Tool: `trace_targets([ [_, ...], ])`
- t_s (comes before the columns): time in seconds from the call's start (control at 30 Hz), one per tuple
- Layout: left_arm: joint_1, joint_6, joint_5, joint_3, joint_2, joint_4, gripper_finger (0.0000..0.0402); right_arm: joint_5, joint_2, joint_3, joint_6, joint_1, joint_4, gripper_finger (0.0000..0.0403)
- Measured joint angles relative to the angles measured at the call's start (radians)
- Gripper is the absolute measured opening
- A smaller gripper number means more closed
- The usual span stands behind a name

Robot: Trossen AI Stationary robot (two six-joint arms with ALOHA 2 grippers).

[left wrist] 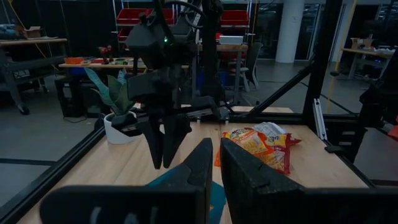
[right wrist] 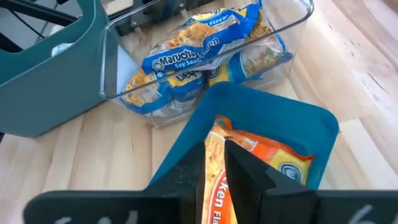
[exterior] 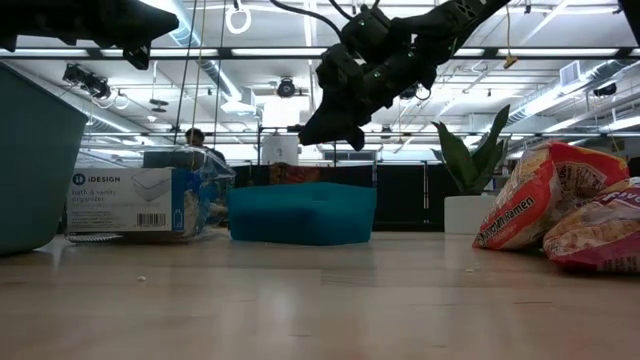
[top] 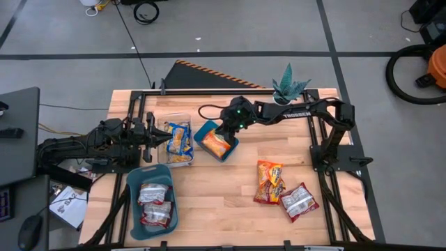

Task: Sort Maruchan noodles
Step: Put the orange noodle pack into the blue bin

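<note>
Noodles are lying in four places on your bench point(top: 209, 188): yellow-and-blue packets point(top: 179, 138) in the clear tub point(top: 166, 150), red-and-silver ones point(top: 155, 203) in the near-left teal bin point(top: 132, 202), one orange packet point(top: 216, 145) in the small teal bin point(top: 230, 155) at centre, and two orange packets point(top: 269, 182) with a red-and-silver one point(top: 299, 201) waiting loose, near right. You are hanging the right gripper point(top: 224, 127) above the small bin, its jaws nearly together with nothing between them. The left gripper point(top: 152, 134) is idling beside the tub's left edge, jaws close together and empty.

Expect these packets to be light, crinkly and slick, with a brittle noodle block inside that cracks under a hard squeeze. You will likely do best pinching a loose packet across one raised edge or corner, gently. The two orange ones are overlapping, so take the upper one first.
</note>
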Motion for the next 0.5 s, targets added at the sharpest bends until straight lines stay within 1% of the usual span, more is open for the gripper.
trace_targets([
  [0.13, 0.0, 0.0, 0.0, 0.0, 0.0, 0.0, 0.0037, -0.002, -0.001, 0.0, 0.004, -0.007, -0.013, 0.0071],
  [0.23, 0.0, 0.0, 0.0, 0.0, 0.0, 0.0, 0.0037, -0.034, -0.008, 0.021, 0.034, -0.013, -0.102, 0.0071],
  [0.3, 0.0, 0.0, 0.0, 0.0, 0.0, -0.002, 0.0037, -0.053, -0.016, 0.051, 0.051, -0.013, -0.202, 0.0071],
  [0.37, 0.0, 0.0, 0.0, 0.0, 0.0, -0.002, 0.0037, -0.048, -0.021, 0.087, 0.06, 0.004, -0.324, 0.0071],
  [0.43, 0.0, 0.0, 0.0, 0.0, 0.0, -0.002, 0.0037, -0.012, -0.021, 0.119, 0.061, 0.041, -0.45, 0.0071],
  [0.5, 0.0, 0.0, 0.0, 0.0, 0.0, -0.002, 0.0037, 0.048, -0.02, 0.141, 0.078, 0.098, -0.544, 0.0071],
])
